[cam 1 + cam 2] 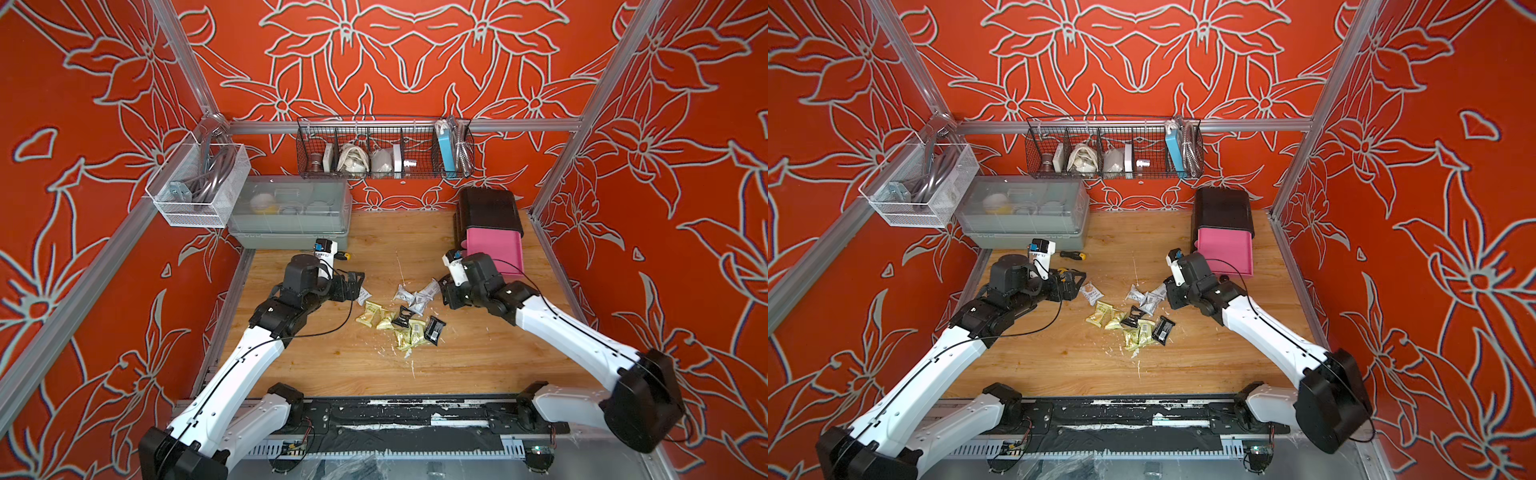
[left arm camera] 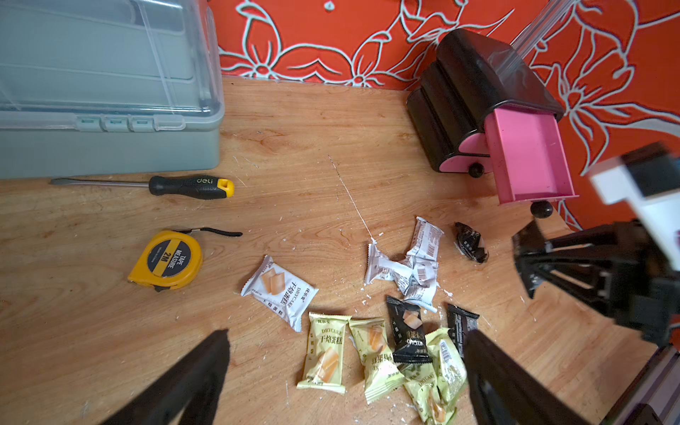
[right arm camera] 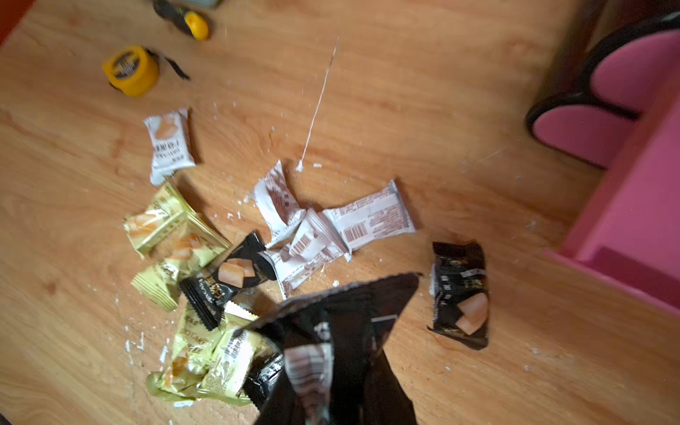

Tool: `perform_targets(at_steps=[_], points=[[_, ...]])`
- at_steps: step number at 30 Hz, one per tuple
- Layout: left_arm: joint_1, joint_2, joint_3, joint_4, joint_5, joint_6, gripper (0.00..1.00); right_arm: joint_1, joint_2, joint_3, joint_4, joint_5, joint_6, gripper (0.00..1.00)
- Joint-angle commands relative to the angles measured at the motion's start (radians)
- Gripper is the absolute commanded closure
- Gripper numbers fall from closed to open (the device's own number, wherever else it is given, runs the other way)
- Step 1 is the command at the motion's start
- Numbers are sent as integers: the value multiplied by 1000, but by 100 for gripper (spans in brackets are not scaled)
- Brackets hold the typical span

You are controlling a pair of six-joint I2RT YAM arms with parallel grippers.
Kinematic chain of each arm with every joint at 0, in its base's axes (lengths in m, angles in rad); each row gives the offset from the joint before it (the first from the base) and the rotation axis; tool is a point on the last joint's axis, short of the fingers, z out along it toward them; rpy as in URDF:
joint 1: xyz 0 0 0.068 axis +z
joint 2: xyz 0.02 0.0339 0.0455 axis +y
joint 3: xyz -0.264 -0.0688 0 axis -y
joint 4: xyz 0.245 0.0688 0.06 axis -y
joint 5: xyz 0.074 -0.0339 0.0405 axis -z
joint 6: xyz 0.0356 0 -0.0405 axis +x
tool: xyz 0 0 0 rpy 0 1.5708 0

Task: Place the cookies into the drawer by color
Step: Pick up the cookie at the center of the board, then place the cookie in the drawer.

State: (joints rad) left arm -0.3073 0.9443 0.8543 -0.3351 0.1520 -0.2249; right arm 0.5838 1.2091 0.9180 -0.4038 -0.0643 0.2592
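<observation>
The right gripper [image 1: 443,291] is clenched on a black cookie packet [image 3: 342,331]. Another black packet [image 3: 460,294] lies just beside it. Just beyond stands the drawer chest [image 1: 490,210], its top pink drawer [image 2: 526,154] pulled out. The left gripper [image 2: 347,336] hangs released, fingers wide, over yellow-green packets [image 2: 325,353] printed "DRYCAKE". A white "DRYCAKE" packet [image 2: 279,290] lies just ahead, with a yellow "TAPE MEASURE 2M" [image 2: 167,259] and a "deli" screwdriver [image 2: 191,186] farther out.

cookies [image 1: 1133,322] heaped on table [image 1: 1059,365] | drawer [image 1: 1225,249] top tray out | left claw [image 1: 1079,286] beside cookies
</observation>
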Motion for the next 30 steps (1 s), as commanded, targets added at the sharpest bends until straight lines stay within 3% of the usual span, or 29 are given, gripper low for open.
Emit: perform_targets(at_steps=[1,5,14,19,30], points=[[5,-10,-3,5,1,0,2,-1,-67,79,-62,109,18,82],[6,-14,-5,6,1,-3,2,-51,-64,198,-126,183,-27,83],[5,-16,-6,7,3,-6,2,-279,162,411,-263,165,-45,83],[5,-19,-4,6,3,-6,2,-332,283,444,-273,223,-38,83],[5,-18,-5,5,3,-8,2,-358,449,461,-205,176,-23,79]])
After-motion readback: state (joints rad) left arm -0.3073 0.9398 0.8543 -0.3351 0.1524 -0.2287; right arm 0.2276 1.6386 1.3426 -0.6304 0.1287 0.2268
